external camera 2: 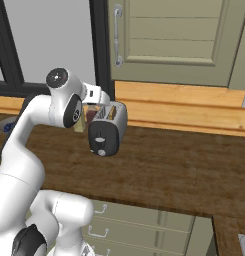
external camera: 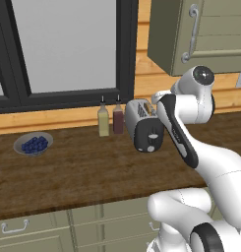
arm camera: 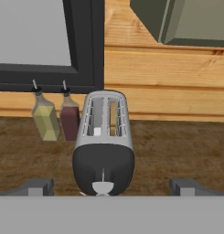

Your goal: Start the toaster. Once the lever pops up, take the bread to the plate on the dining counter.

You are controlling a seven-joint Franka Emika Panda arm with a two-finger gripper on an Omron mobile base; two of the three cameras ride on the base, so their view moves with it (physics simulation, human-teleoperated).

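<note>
— Where do things stand?

— The toaster (arm camera: 104,141) sits on the wooden countertop (external camera: 73,167) with its black end panel facing the arm. In the hand view it is dead centre, two bottles (arm camera: 56,116) just beside it at ten o'clock. The pincer (arm camera: 111,186) is spread wide, its two tips at either side of the panel's foot and touching nothing.

— And the lever?

— The lever (arm camera: 103,187) is the pale tab low on that panel, at six o'clock of the toaster. A slice seems to sit in the right-hand slot, though it is hard to tell for certain.

— So does it still need pressing?

— I'd judge the start is already made: the lever is down, and the arm waits for it to pop up.
</note>
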